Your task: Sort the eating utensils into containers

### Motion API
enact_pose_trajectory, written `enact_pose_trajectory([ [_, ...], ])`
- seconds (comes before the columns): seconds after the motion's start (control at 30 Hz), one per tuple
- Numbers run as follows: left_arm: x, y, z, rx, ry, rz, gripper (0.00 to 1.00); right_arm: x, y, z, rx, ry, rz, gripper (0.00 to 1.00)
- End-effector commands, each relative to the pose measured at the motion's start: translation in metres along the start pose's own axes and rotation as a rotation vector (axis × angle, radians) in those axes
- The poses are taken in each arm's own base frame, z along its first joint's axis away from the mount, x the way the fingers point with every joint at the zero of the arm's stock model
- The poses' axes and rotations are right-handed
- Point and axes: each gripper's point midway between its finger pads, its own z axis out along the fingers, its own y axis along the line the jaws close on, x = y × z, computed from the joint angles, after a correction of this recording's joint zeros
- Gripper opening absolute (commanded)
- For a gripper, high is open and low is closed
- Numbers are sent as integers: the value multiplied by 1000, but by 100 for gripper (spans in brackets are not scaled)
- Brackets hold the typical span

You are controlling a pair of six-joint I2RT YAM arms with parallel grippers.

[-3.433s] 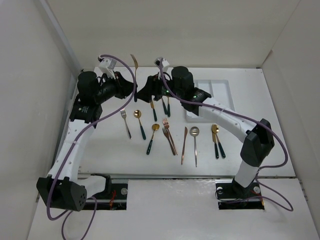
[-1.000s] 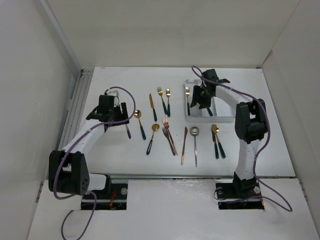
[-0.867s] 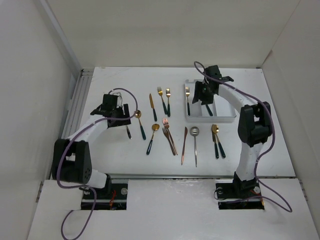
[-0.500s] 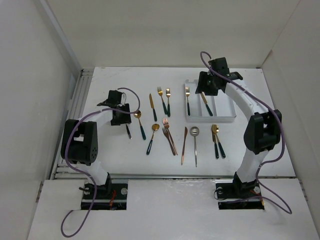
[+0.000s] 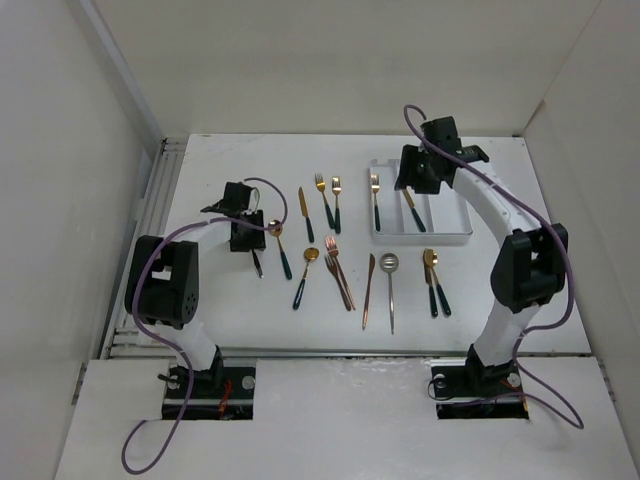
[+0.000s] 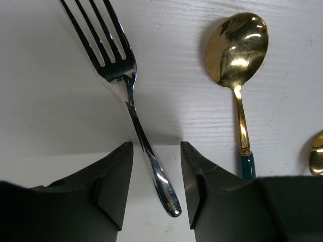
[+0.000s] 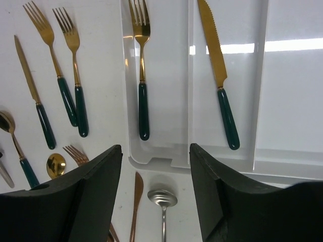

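- My left pincer point(image 6: 155, 151) is spread. One finger sits on each side of the handle of a silver fork point(image 6: 123, 80), and a sliver of tabletop shows in each gap, so nothing is pinched.
- That silver fork lies flat on the tabletop point(image 5: 480, 300), well to the left of the white tray point(image 5: 421, 238), with its tines pointing to the far side.
- A gold spoon point(image 6: 237, 45) with a dark green handle lies just beside the fork, on the side nearer the tray and roughly parallel to it.
- My right pincer point(image 7: 154, 151) is also spread and carries nothing. It hangs above the tray.
- In the tray's left compartment lies a gold fork point(image 7: 142, 75) with a green handle. It is straight along the channel, tines toward the tray's far end.
- In the tray's middle compartment lies a gold knife point(image 7: 220, 80) with a green handle, slightly slanted, blade toward the far end.
- Just left of the tray on the tabletop are two more green-handled forks point(image 5: 331, 202) side by side, and left of them a green-handled knife point(image 5: 304, 213).
- Off the tray's near left corner are a silver spoon point(image 5: 390, 290) and a copper knife point(image 5: 368, 290), with copper forks point(image 5: 338, 272) further left.
- Just off the tray's near edge, two green-handled spoons point(image 5: 433, 281) lie close together.
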Motion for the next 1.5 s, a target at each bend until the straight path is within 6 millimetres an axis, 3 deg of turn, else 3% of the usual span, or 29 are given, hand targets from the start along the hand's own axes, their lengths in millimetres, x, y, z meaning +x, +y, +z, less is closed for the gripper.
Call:
enact_pose_trajectory([
  [0.0, 13, 7, 7, -33, 37, 8, 39, -19, 5, -28, 2, -96, 6, 62],
  [0.07, 9, 10, 11, -53, 35, 8, 39, -22, 4, -31, 10, -109, 6, 62],
  [0.2, 13, 15, 20, -84, 66, 9, 24, -20, -1, -33, 34, -108, 7, 62],
  [0.23, 13, 15, 20, -84, 66, 9, 19, -20, -2, -33, 42, -112, 8, 62],
  [0.3, 11, 14, 21, -82, 57, 9, 0, -21, -2, -39, 38, -122, 8, 62],
  [0.4, 8, 17, 18, -99, 34, 0, 0, -19, -2, -41, 38, -122, 8, 62],
  [0.53, 0, 17, 9, -60, 10, -39, 0, -15, 20, -46, -13, -146, -85, 62],
  [0.57, -17, 13, -1, -17, -20, -56, 0, -14, 26, -47, -20, -158, -115, 66],
  [0.6, -25, 8, -7, 4, -37, -56, 0, -5, 45, -49, -54, -159, -167, 67],
  [0.67, -47, 2, -30, 42, -96, -63, 0, -8, 76, -61, -145, -215, -256, 67],
  [0.7, -74, -5, -47, 79, -165, -66, 0, 3, 110, -70, -255, -214, -313, 69],
  [0.73, -86, -10, -60, 102, -196, -61, 0, 11, 128, -71, -318, -212, -348, 70],
  [0.77, -97, -15, -73, 120, -225, -45, 0, 6, 153, -85, -406, -268, -379, 72],
  [0.8, -121, -26, -100, 166, -301, -33, 0, 14, 172, -89, -473, -271, -404, 75],
  [0.87, -147, -42, -140, 238, -397, -10, 0, 34, 232, -119, -693, -312, -475, 86],
  [0.9, -148, -43, -147, 242, -413, -8, 0, 26, 239, -123, -714, -352, -466, 88],
  [0.93, -155, -50, -162, 279, -443, -9, 0, 37, 258, -130, -785, -345, -486, 92],
  [0.97, -159, -54, -171, 299, -469, -13, 0, 36, 270, -137, -821, -360, -487, 92],
  [1.0, -165, -58, -183, 324, -501, -34, 0, 40, 281, -132, -843, -344, -489, 92],
  [1.07, -166, -68, -205, 364, -542, -40, 0, 43, 307, -147, -913, -349, -508, 92],
  [1.13, -165, -82, -223, 407, -582, -45, 0, 47, 325, -145, -953, -338, -495, 89],
  [1.2, -157, -94, -228, 443, -585, -28, 0, 45, 338, -150, -972, -355, -466, 87],
  [1.3, -154, -108, -242, 486, -614, 5, 0, 37, 346, -137, -958, -357, -385, 85],
  [1.47, -149, -107, -245, 469, -621, 12, 0, 41, 363, -127, -1016, -319, -355, 78],
])
